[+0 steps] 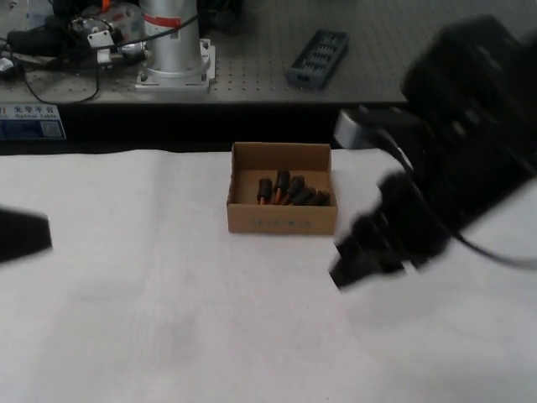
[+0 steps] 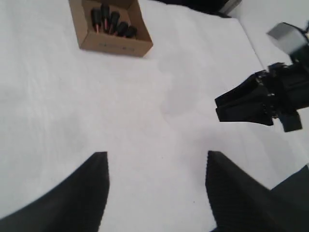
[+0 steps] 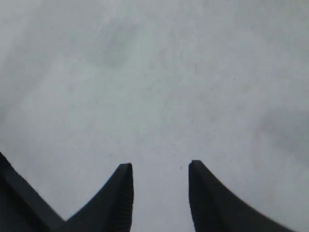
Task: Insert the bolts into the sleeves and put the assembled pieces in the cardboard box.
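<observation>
Several assembled pieces (image 1: 289,191), dark with orange-brown showing on some, are seen lying side by side in the cardboard box (image 1: 281,220). They are gathered toward its right side. The box is found standing open-topped on the white cloth (image 1: 168,319) that covers the bench, near the cloth's far edge and about midway across.

Now the right hand (image 1: 352,264): it is held well above the cloth, just right of the box and a little nearer the camera, close to the box's front corner but apart from it. From its own wrist, its fingers (image 3: 120,193) are shown parted by a moderate gap, with bare cloth between them and nothing gripped.

The left hand (image 2: 155,154) is kept well back from the box, over open cloth. Its fingers are spread wide, and nothing is held. From that wrist the box is seen far ahead, and the right hand is caught off to one side.

Behind the cloth, a perforated metal table (image 1: 377,50) is seen carrying a silver post (image 1: 172,38), a tangle of cables (image 1: 50,42) and a dark slotted tray (image 1: 316,57).
</observation>
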Controlling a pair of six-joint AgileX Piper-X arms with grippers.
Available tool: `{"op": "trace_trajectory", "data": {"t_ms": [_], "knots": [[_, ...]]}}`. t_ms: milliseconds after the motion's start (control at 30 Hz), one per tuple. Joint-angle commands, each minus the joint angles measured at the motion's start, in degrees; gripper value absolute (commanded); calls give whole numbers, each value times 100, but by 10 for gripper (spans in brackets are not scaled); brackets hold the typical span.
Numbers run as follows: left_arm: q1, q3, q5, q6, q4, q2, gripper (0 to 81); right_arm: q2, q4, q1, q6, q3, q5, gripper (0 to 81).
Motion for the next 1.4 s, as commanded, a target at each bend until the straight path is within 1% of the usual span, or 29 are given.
{"op": "trace_trajectory", "data": {"t_ms": [0, 133, 233, 300, 467, 567, 633, 700, 867, 1033, 1100, 1200, 1233, 1367], "knots": [[-25, 236, 209, 61, 54, -53, 431, -200, -221, 47, 375, 182, 142, 286], [-242, 1200, 235, 29, -131, -53, 424, -1321, -424, 241, 1265, 1299, 398, 286], [-526, 1970, 331, -292, -587, -53, 387, -2184, -555, 330, 1775, 1935, 569, 286], [-773, 2473, 433, -686, -1032, -53, 358, -2699, -666, 328, 2077, 2313, 650, 286], [-1408, 3394, 443, -1745, -2188, -53, 314, -3692, -981, 328, 2514, 3033, 983, 286], [-1709, 3733, 387, -2043, -2551, -53, 314, -4211, -1083, 328, 2830, 3464, 1184, 286], [-1834, 3874, 309, -2127, -2657, -53, 314, -4455, -1085, 328, 3017, 3726, 1244, 286], [-1906, 3988, 124, -2126, -2657, -53, 314, -4666, -1085, 328, 3249, 4022, 1259, 286], [-1905, 4251, -112, -2084, -2669, -53, 314, -4947, -1085, 328, 3720, 4611, 1227, 286], [-1905, 4281, -189, -2041, -2607, -53, 314, -4969, -1096, 328, 3729, 4930, 1154, 286], [-1905, 4281, -367, -1715, -2381, -53, 314, -4969, -1088, 328, 3788, 5022, 1151, 286], [-1905, 4281, -639, -1577, -2338, -53, 314, -4969, -1088, 328, 3788, 5111, 1151, 286], [-1905, 4281, -857, -1570, -2338, -53, 314, -4969, -1099, 328, 3788, 5144, 1151, 286], [-1905, 4281, -1198, -1880, -2303, -53, 314, -4969, -1337, 328, 3788, 5292, 1328, 286]]}}
